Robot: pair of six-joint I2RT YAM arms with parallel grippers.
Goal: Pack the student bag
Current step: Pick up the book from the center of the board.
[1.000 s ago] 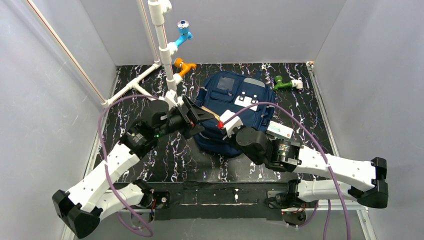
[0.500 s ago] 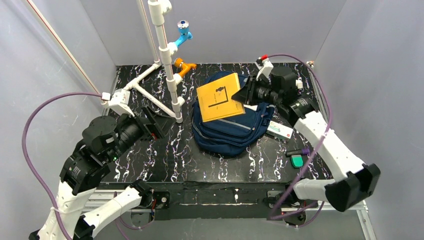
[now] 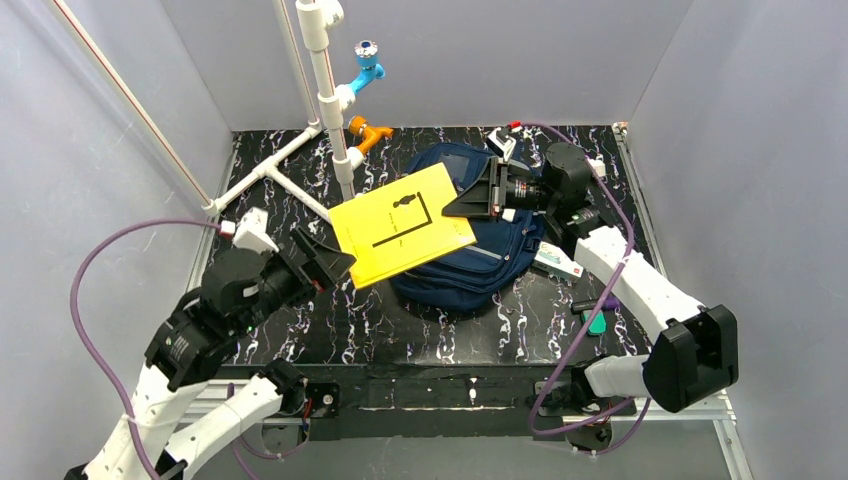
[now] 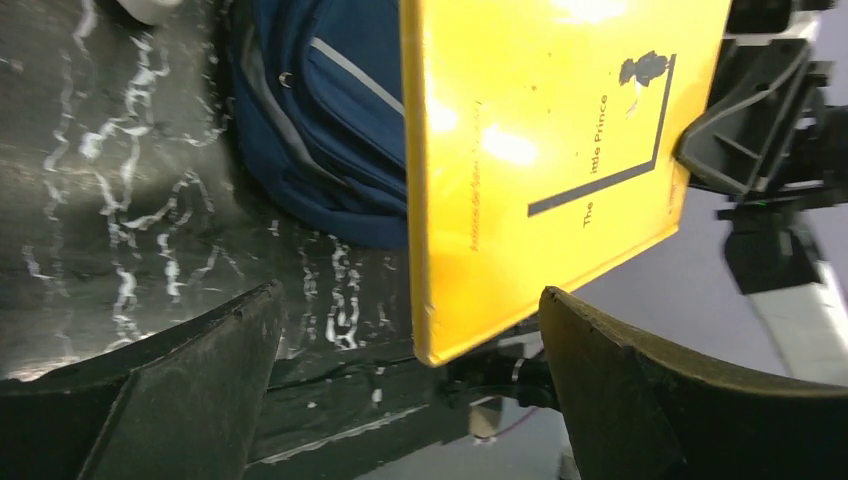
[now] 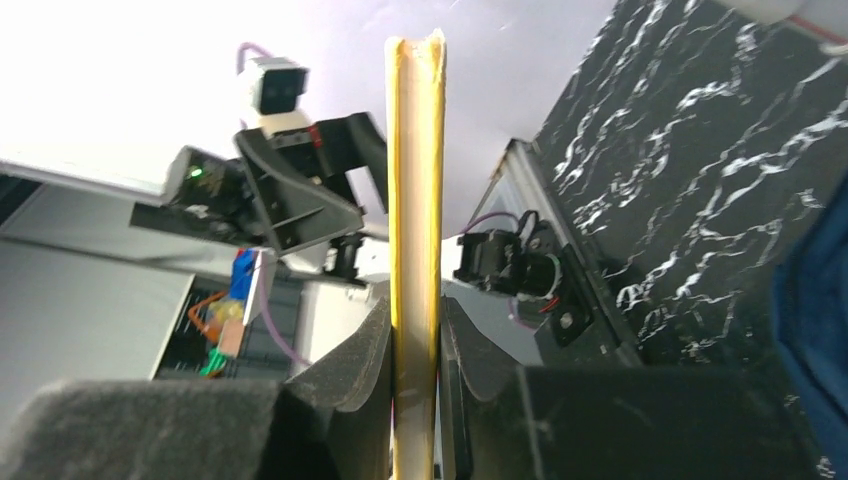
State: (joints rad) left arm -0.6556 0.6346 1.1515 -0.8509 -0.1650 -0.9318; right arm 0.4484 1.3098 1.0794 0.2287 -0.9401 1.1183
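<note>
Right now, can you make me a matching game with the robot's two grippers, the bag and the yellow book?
Things:
1. left gripper
2. student bag
3. right gripper
4. yellow Little Prince book

States:
A. navy blue, lying on the table
B. shut on the book's edge
C. held up in the air
D. open, fingers wide apart

Pairs: 1-D, 2-A, 3-B, 4-C
</note>
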